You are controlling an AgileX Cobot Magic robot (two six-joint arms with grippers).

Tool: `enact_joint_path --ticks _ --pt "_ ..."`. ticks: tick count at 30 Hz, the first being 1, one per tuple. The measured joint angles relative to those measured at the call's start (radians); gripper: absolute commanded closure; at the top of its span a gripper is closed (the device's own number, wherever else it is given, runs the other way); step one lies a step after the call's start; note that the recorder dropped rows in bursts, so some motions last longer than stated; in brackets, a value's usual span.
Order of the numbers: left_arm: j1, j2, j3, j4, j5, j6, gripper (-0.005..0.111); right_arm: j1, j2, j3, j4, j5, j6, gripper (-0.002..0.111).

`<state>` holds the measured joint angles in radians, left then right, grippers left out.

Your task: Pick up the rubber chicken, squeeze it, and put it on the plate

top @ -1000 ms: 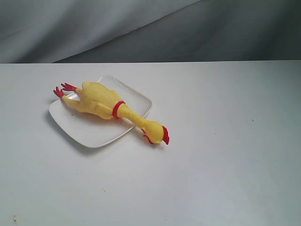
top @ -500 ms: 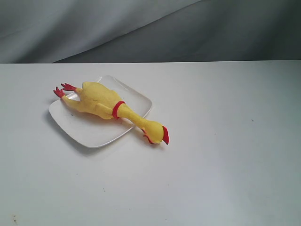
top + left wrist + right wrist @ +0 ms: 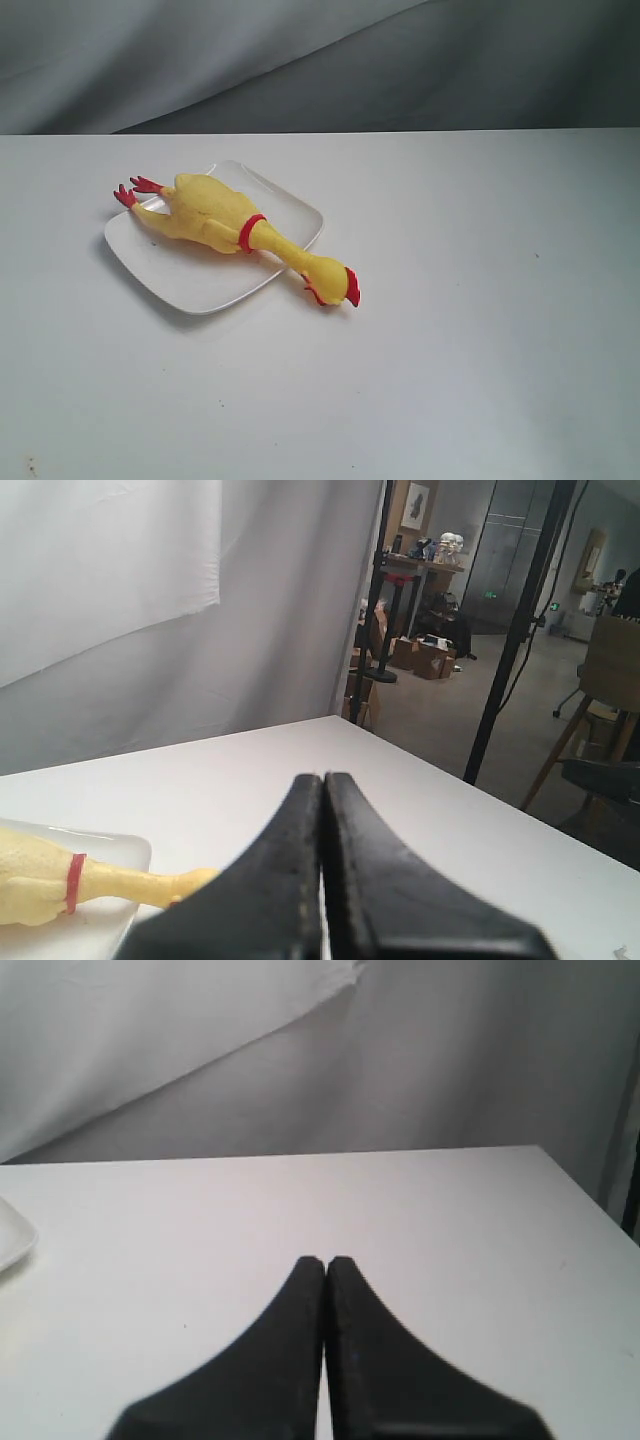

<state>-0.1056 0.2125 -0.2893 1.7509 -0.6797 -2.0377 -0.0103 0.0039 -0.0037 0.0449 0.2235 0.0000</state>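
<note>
The yellow rubber chicken (image 3: 215,215) lies across the white square plate (image 3: 190,275). Its red feet overhang the far left corner, and its red-combed head rests on the table off the right corner. Neither arm shows in the exterior view. In the left wrist view my left gripper (image 3: 323,778) is shut with nothing in it, and the rubber chicken's neck (image 3: 110,882) and the plate's corner (image 3: 125,847) lie beyond it to one side. My right gripper (image 3: 324,1261) is shut and empty over bare table, with the plate's edge (image 3: 12,1235) far off to one side.
The white table (image 3: 470,330) runs back to a grey curtain (image 3: 300,60). In the left wrist view the table edge (image 3: 470,790) drops off near black stand poles (image 3: 515,640) and room clutter.
</note>
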Motion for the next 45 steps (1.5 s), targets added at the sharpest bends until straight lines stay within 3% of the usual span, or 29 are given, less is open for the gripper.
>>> enact_joint_path --ticks 7,34,39,45 --pt "0.000 0.000 0.000 0.000 0.000 0.000 0.107 -0.015 -0.002 0.000 -0.016 0.111 0.000 0.108" --pt "0.011 -0.008 0.000 0.000 0.002 0.003 0.107 -0.015 -0.002 0.000 -0.020 0.120 0.000 0.108" --pt "0.086 -0.104 0.001 0.002 0.164 0.020 0.107 -0.015 -0.002 0.000 -0.020 0.120 0.000 0.108" --pt "0.100 -0.207 0.001 0.002 0.424 0.079 0.107 -0.015 -0.002 0.000 -0.020 0.120 0.000 0.108"
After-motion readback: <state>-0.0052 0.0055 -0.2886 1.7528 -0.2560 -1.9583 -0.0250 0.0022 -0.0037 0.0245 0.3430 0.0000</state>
